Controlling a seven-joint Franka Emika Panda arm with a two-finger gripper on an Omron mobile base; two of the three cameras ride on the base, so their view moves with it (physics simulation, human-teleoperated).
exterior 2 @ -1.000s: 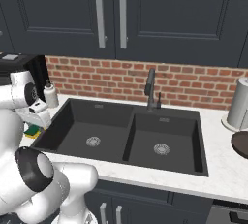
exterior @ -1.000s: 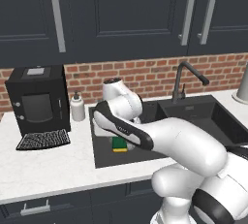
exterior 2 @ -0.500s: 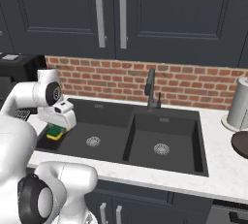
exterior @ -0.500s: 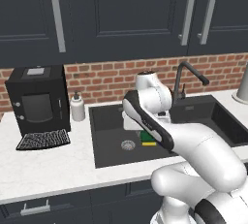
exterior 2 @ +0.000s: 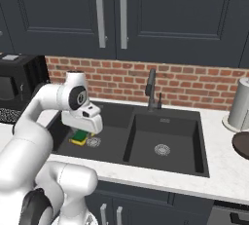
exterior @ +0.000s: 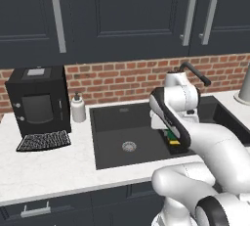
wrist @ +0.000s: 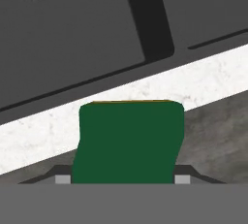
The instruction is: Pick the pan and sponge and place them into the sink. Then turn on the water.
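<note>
Now my end effector [exterior 2: 80, 134] is clamped on the sponge [exterior 2: 79, 138], green face toward the hand camera, yellow layer away from it. In the hand view the sponge [wrist: 128, 140] sits between my two fingertips, its far edge showing a thin yellow line.

From the left base view, the sponge [exterior: 173, 139] hangs under my wrist, above the sink [exterior: 117, 122], near the divider between the two basins. From the right base view it is low over the left basin, just beside the round drain [exterior 2: 93, 142]. Whether it touches the basin floor I cannot tell.

Sink: matte black, two basins, set in a white marbled table [exterior: 44, 171]. The second basin has its own drain [exterior 2: 162, 149]. A dark arched faucet [exterior 2: 151, 88] stands at the back, between the basins, against a red brick wall [exterior 2: 194, 85].

Left of the sink, on the table: a white soap bottle [exterior: 78, 108], then a black coffee machine [exterior: 36, 100] with a dark grille [exterior: 43, 141] in front of it. Right of the sink: a pale grey cylinder [exterior 2: 240, 104], and a dark round edge [exterior 2: 241, 144] at the frame border, too cropped to identify.

Dark cabinets [exterior: 122, 14] with long metal handles hang above.
</note>
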